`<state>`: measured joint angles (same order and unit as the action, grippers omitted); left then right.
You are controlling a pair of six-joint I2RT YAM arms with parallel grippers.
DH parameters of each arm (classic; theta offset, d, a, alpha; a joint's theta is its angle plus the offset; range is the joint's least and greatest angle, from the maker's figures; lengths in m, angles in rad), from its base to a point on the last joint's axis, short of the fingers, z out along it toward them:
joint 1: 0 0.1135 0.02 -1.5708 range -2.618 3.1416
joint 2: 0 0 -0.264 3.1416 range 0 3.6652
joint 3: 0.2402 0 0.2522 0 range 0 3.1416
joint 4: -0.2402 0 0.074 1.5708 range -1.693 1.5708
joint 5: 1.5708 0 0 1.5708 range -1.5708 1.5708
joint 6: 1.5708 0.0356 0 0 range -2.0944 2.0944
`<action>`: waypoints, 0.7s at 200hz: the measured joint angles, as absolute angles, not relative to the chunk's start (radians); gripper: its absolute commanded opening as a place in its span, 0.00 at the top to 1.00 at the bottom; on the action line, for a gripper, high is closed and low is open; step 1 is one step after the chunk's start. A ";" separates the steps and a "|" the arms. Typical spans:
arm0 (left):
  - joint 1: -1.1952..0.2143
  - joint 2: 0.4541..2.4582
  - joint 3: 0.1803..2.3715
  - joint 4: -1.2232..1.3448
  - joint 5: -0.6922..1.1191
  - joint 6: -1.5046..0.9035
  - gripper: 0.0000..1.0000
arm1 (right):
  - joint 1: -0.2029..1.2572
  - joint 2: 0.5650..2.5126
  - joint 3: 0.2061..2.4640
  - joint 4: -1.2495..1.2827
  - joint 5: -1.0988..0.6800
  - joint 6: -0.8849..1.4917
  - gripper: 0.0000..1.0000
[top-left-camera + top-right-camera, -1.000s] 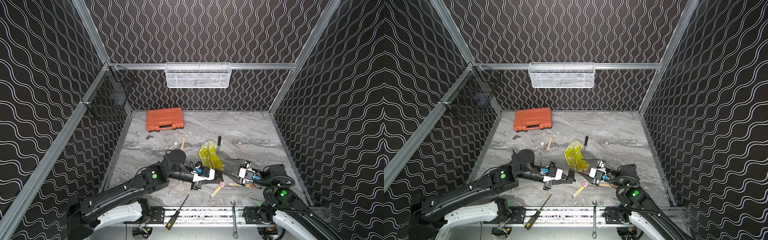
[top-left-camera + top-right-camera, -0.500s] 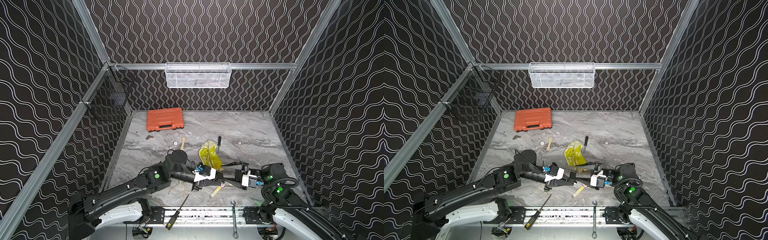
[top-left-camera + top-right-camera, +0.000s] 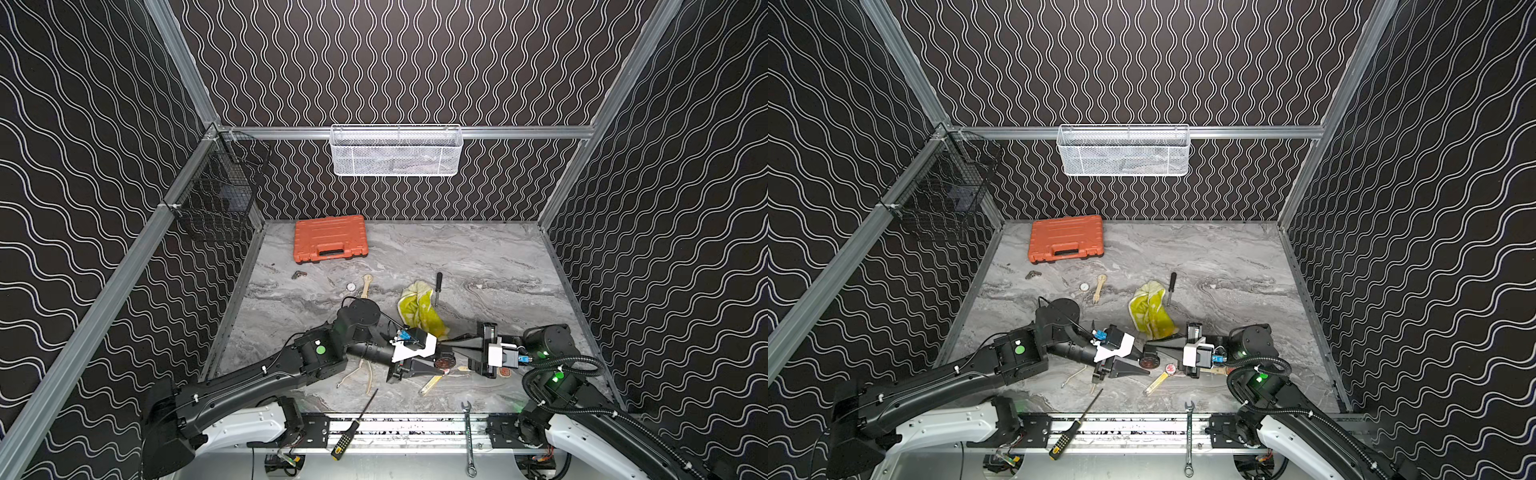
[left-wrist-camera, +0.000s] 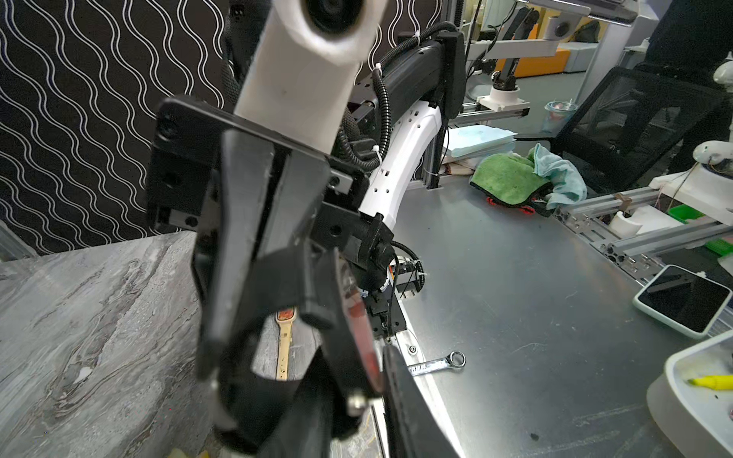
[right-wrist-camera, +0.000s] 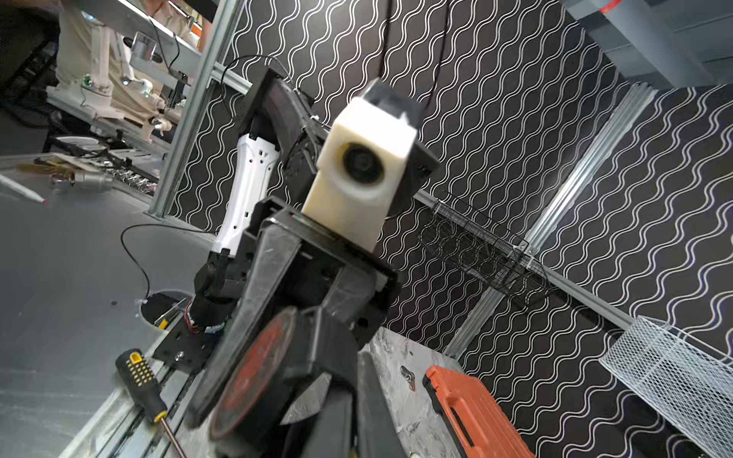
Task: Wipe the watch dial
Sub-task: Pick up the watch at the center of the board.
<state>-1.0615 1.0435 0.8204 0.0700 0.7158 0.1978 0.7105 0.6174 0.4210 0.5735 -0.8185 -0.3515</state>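
**Watch caught between two grippers, cloth lying idle**

Over the front of the tabletop [image 3: 478, 257] the right gripper [image 3: 457, 352] is clenched on the black strap of the watch [image 5: 254, 368]. The left gripper [image 3: 436, 360] flanks its case; I cannot tell whether it grips. If neither hold is firm, the watch could twist or drop. The yellow cloth [image 3: 419, 309] lies just behind, untouched, so the wiping is not yet under way.

In both top views the dial is a small red spot. The right wrist view shows its face broadly; the left wrist view shows only its edge.
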 measured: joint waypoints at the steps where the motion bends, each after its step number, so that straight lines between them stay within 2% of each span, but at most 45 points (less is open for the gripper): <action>1: -1.061 1.042 0.818 0.072 0.716 0.199 0.68 | 0.710 0.617 0.421 0.574 -0.818 -0.349 1.00; 20: -1.061 1.018 0.784 0.103 0.705 0.219 0.63 | 0.710 0.633 0.421 0.591 -0.811 -0.272 1.00; 56: -1.061 1.004 0.746 0.162 0.647 0.243 0.65 | 0.710 0.695 0.402 0.692 -0.810 -0.120 1.00; 79: -1.061 1.010 0.737 0.212 0.624 0.244 0.75 | 0.710 0.728 0.392 0.760 -0.800 -0.042 1.00; 109: -1.061 1.008 0.719 0.250 0.583 0.265 0.98 | 0.710 0.753 0.385 0.818 -0.794 0.027 1.00; 140: -1.061 0.979 0.717 0.236 0.548 0.285 1.00 | 0.710 0.757 0.369 0.850 -0.780 0.044 0.98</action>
<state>-1.0615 0.9791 0.7174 0.2359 0.5484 0.2848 0.7097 0.7574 0.3691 0.8505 -0.7795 0.0444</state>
